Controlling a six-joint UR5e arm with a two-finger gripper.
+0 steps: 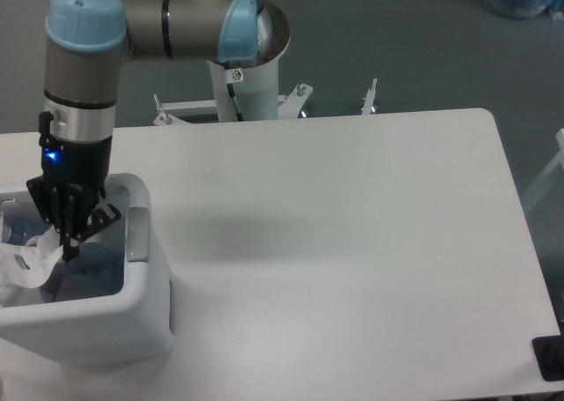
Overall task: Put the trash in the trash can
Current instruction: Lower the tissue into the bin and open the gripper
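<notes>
The white trash can [145,308] stands at the table's front left corner. My gripper [66,247] points down at a slant inside its opening, with the fingers drawn together. The translucent white plastic bag [26,262] hangs from the fingertips to their left and drapes over the bin's left side. A bluish area [92,273] shows inside the bin below the gripper. I cannot tell whether it is the clear bottle. No bottle shows on the table.
The white table [335,242] stretches to the right of the bin. The arm's base column [251,84] stands behind the table's far edge. A dark object [551,359] sits at the front right corner.
</notes>
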